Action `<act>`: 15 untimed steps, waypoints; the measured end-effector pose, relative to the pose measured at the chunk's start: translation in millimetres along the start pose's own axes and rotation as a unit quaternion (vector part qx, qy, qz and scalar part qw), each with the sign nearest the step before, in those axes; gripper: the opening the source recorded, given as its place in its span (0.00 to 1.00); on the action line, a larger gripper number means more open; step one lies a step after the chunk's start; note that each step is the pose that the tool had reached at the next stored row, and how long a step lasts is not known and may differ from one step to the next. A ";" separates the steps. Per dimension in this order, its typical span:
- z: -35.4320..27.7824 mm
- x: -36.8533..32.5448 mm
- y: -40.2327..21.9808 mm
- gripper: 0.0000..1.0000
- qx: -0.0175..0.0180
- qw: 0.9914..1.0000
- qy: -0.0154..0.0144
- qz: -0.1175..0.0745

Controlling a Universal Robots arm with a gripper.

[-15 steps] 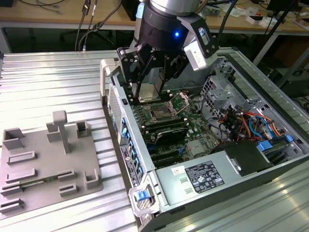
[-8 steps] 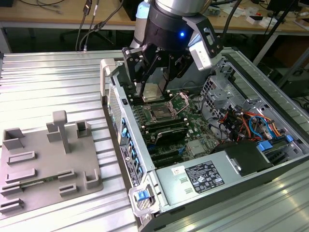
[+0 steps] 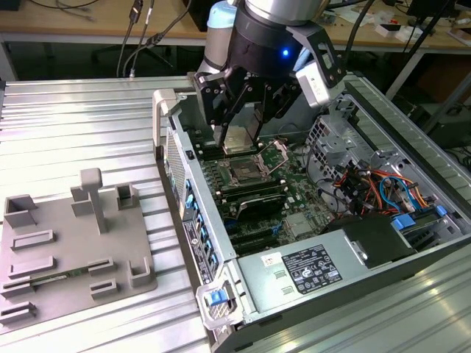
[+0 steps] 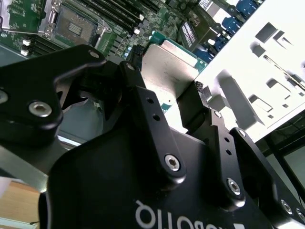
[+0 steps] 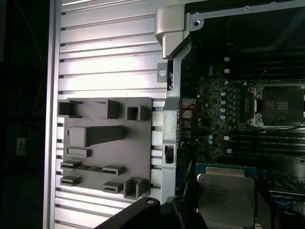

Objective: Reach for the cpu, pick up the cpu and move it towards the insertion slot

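Gripper (image 3: 241,140): pinching cpu (image 3: 239,139) by 2 edges, face flat for seating.
Cpu: hangs just above slot (image 3: 244,172), apart.
Tray (image 3: 44,287): well away from slot.

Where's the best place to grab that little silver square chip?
By two opposite edges, coming from straight above its flat face. The cpu is thin and flat, so only its rim gives the fingers something to pinch. That is how the gripper holds it now, above the open computer case, close to the insertion slot.
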State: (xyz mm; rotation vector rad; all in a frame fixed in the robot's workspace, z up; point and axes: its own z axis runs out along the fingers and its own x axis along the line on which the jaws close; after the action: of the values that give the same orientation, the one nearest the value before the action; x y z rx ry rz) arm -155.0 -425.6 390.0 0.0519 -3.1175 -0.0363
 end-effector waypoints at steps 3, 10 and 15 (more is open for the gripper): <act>0.0 -0.5 0.0 0.55 0.000 1.000 0.000 0.000; 0.1 -2.7 0.2 0.55 0.000 1.000 0.000 0.000; 0.3 -9.3 2.5 0.55 0.000 1.000 0.000 0.000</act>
State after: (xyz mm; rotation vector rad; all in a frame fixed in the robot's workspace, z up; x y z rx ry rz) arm -145.9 -422.7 389.5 0.0518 -3.1174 -0.0363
